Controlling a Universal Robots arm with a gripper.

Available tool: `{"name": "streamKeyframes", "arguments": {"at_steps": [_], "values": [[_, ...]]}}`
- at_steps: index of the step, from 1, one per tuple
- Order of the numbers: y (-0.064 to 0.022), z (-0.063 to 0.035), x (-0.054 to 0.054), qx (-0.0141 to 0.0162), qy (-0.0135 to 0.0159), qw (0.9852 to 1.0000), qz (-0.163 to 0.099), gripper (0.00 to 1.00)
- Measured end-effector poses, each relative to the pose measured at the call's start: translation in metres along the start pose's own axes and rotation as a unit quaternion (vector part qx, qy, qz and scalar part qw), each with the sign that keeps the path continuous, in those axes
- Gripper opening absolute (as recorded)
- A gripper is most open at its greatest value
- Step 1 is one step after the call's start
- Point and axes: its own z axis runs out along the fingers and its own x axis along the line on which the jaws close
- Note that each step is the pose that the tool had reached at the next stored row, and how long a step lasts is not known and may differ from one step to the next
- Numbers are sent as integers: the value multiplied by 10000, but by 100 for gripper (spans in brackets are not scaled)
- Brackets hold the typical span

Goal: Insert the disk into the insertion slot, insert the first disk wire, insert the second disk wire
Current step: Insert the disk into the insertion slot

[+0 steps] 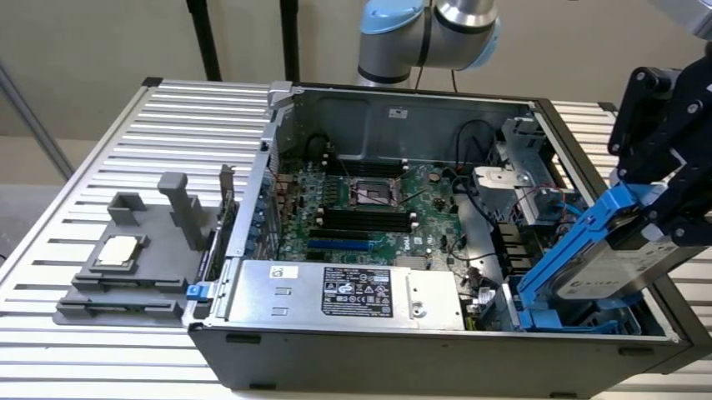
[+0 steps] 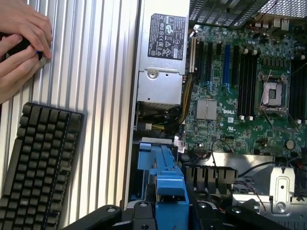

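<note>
The disk (image 1: 609, 271), a silver drive clipped in a bright blue frame (image 2: 163, 167), hangs tilted at the exterior view's right, over the open computer case. My black gripper (image 1: 671, 218) is shut on its upper end. The disk's lower end dips toward the insertion slot (image 1: 556, 321), a bay with blue rails in the case's near right corner. In the wrist view the blue frame sits between my gripper's (image 2: 165, 213) fingers. Thin cables (image 1: 542, 198) hang beside the drive cage; I cannot tell which are the disk wires.
The silver power-supply box (image 1: 333, 292) lies along the case's front, with the green motherboard (image 1: 368, 208) behind it. A grey fixture (image 1: 122, 258) sits on the slatted table (image 1: 145, 142). A black keyboard (image 2: 38, 167) and a person's hands (image 2: 21, 38) are beside the case.
</note>
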Motion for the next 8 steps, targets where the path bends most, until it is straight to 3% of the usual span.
{"name": "streamKeyframes", "arguments": {"at_steps": [8], "values": [[4, 33, 1, 8, 26, 10000, -1, 32]]}}
